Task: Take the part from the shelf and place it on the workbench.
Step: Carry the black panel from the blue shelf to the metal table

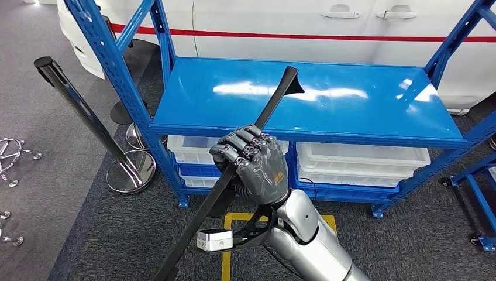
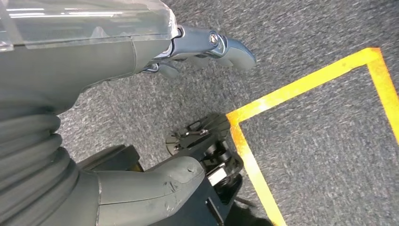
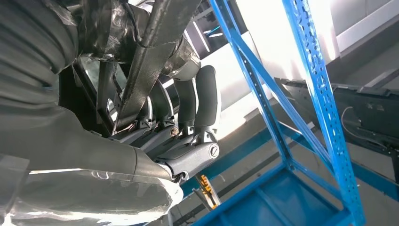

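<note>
— Right hand (image 1: 252,167), what's it doing at centre frame?
— Fingers wrapped tight around a long black trim strip (image 1: 234,170), which slants from lower left up over the blue shelf (image 1: 362,111).
— And the left hand (image 2: 207,44)?
— Hanging over grey carpet beside yellow floor tape (image 2: 301,87); its fingers are open and hold nothing.

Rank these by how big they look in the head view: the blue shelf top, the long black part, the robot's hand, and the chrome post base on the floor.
1. Blue shelf top, by far the largest.
2. Long black part: long but thin.
3. Right hand.
4. Chrome post base.
</note>
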